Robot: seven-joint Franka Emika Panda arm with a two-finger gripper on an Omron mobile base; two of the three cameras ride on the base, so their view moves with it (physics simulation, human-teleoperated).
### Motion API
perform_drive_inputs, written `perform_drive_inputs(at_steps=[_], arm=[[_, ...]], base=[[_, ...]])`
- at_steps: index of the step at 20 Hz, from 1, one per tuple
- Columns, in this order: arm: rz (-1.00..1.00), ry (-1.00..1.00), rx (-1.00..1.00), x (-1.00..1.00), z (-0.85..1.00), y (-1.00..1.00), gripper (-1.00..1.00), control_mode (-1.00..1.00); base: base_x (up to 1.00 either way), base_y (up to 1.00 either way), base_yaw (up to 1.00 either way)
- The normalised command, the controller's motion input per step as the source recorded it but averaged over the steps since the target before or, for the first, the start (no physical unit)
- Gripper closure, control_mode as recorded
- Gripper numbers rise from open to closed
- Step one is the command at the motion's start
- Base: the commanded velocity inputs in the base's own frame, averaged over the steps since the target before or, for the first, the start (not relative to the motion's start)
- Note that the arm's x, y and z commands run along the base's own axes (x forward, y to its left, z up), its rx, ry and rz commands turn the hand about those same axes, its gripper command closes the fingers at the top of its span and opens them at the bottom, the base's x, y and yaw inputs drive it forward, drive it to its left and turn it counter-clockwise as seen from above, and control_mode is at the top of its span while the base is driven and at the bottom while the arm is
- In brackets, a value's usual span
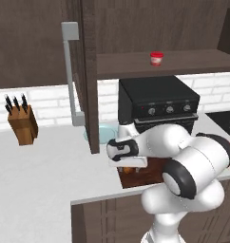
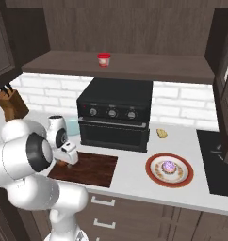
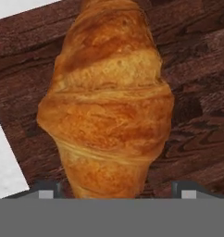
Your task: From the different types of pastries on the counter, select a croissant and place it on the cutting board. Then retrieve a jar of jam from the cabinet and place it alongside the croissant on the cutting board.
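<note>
Over the board (image 3: 197,92) we are hovering, gripper (image 3: 116,192) spread wide astride the croissant (image 3: 107,106) lying on the wood, gripping nothing, so lifting straight up looks cleanest.

Browns, reds and whites across the kitchen scene

The crescent croissant (image 3: 107,102) was golden-orange with darker brown bands; the rectangular wooden cutting board (image 3: 192,83) was dark reddish-brown, streaked with grain. The small jar of jam (image 2: 104,60) had a red lid; the round frosted pastry (image 2: 168,166) was pink-purple on a red-rimmed plate (image 2: 153,177).
</note>
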Motion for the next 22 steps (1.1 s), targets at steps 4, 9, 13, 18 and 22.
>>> perform_drive_inputs(at_steps=[4,9,13,18,22], arm=[[0.02,-0.02,0.03,-0.39,0.04,-0.30,-1.00,-1.00],[0.01,-0.08,0.00,-0.25,0.48,0.03,-1.00,-1.00],[0.00,-0.14,-0.01,-0.20,0.71,0.12,-1.00,-1.00],[-0.08,-0.17,-0.03,-0.25,0.42,-0.05,-1.00,-1.00],[-0.20,-0.16,0.00,-0.16,0.88,-0.11,-1.00,-1.00]], base=[[0.00,0.00,0.00],[0.00,0.00,0.00],[0.00,0.00,0.00],[0.00,0.00,0.00],[0.00,0.00,0.00]])
